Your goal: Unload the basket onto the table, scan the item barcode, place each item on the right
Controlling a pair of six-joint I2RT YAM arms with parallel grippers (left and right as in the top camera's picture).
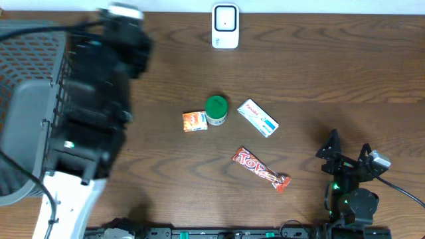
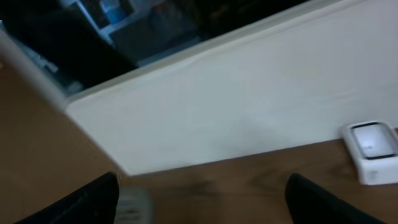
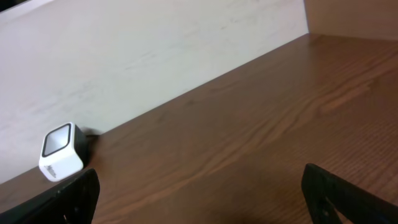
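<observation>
Looking at your layout, it mostly makes sense: the scanner (image 1: 225, 26) stands at the far edge of the table (image 1: 319, 73) with its window facing the arms, so anything you lift toward it shows its code straight on. The four items lie in a loose cluster mid-table, where I'd guess either arm can reach them.

Your left arm (image 1: 99, 99) is up just right of the basket (image 1: 26, 113) on the left, blurry in the overhead. From its wrist camera the left gripper (image 2: 202, 205) has its fingers spread wide with nothing between them. My guess is that's the drop-off spot for scanned stuff, but I can't see inside the basket. The right gripper (image 3: 202, 190) sits near the front right corner, fingers also wide apart and empty, well away from the goods.

As for the items:
- a small orange box (image 1: 194, 121) sits right against a jar with a green lid (image 1: 216, 106)
- a white medicine carton (image 1: 257, 117) lies flat at an angle just right of the jar
- a red chocolate bar (image 1: 261, 168) lies diagonally nearer the front

No barcode shows on any of them from above, so whichever you grab probably needs turning before the scanner can read it
</observation>
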